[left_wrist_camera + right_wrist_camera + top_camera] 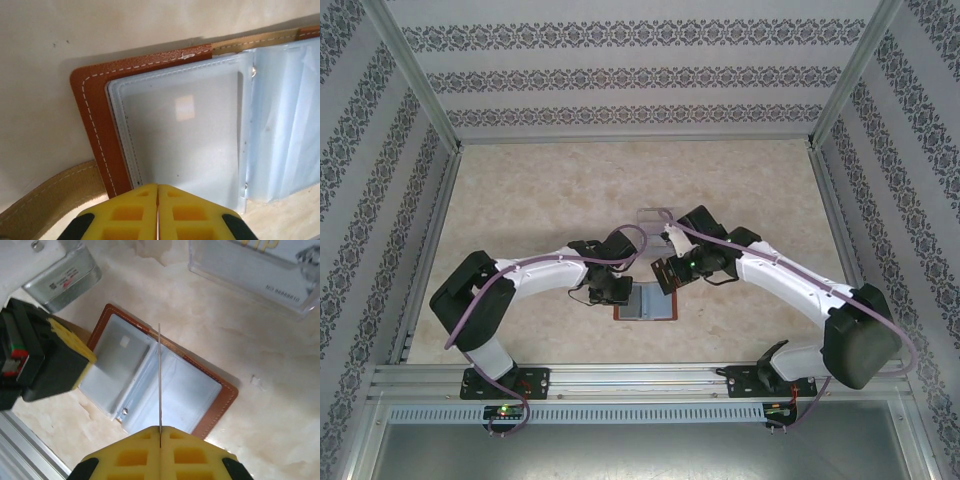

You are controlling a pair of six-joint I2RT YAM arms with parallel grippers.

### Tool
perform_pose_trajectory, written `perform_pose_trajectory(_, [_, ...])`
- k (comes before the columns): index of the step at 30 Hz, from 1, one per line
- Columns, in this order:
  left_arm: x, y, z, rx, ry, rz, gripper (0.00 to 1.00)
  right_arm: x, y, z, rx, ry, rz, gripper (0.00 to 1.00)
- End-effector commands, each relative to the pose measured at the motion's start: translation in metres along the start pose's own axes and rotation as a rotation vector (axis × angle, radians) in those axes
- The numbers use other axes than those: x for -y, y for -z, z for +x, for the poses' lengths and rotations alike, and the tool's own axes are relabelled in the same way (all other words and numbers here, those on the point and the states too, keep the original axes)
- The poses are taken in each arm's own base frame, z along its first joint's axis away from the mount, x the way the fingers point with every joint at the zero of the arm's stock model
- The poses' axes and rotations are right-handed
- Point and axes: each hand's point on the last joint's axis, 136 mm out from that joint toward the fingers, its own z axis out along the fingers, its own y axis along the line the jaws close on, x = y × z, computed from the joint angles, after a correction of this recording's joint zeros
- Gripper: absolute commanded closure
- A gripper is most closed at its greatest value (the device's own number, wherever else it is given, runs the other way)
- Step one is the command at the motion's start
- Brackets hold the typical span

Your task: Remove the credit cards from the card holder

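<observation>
1. Top external
   - The card holder [645, 303] lies open and flat on the tabletop [520, 200], near the front edge between the two arms.
   - The left claw [613, 290] is at its left edge and the right claw [668, 272] is over its upper right corner.
   - A clear acrylic stand [655, 215] sits just behind.
   - The claw states are too small to read in this view.
2. Left wrist
   - The yellow fingers [125, 215] meet along a thin seam with nothing between them, so the left claw is closed and empty.
   - They sit low over the near edge of the left grey-blue sleeve [185, 150], with a tan strap [45, 205] to the left of it.
   - A pale square shows on the sleeve; I cannot tell whether it is a card chip or a reflection.
   - Judgement: the closed tip is moving away, not holding the light holder down while a card is drawn out. Actual contact cannot be confirmed.
3. Right wrist
   - The right claw is closed on a credit card [159, 375], seen edge-on as a thin pale line over the holder's fold.
   - Whether the card's far end sits inside a sleeve cannot be told.
   - Judgement: pinching one short edge allows a straight pull along the sleeve.
   - Judgement: extraction of this card is under way, and the next move is to carry it to the clear acrylic stand
</observation>
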Motion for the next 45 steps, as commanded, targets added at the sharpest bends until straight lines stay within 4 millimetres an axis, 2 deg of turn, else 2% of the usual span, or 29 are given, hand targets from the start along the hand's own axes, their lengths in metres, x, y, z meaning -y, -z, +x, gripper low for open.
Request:
perform_pose_trajectory(1, [-0.003, 0.013, 0.001, 0.028, -0.011, -0.026, 0.89, 0.008, 0.020, -0.010, 0.021, 0.271, 0.059, 1.00])
perform_pose_trajectory(9, [-0.013, 0.024, 0.001, 0.072, 0.024, -0.023, 0.89, 0.030, 0.037, -0.030, -0.054, 0.543, 0.137, 1.00])
perform_pose_trajectory(16, [-0.026, 0.027, 0.002, 0.079, 0.067, -0.004, 0.89, 0.043, 0.040, -0.058, -0.103, 0.700, 0.089, 1.00])
perform_pose_trajectory(22, [-0.036, 0.028, 0.002, 0.075, 0.103, 0.009, 0.89, 0.055, 0.032, -0.080, -0.190, 0.800, 0.051, 1.00])
perform_pose_trajectory(29, [-0.038, 0.025, -0.004, 0.060, 0.122, 0.031, 0.89, 0.067, 0.021, -0.106, -0.267, 0.864, 0.002, 1.00])
perform_pose_trajectory(45, [-0.047, 0.020, -0.014, 0.037, 0.165, 0.030, 0.89, 0.087, -0.010, -0.155, -0.350, 0.931, -0.024, 1.00])
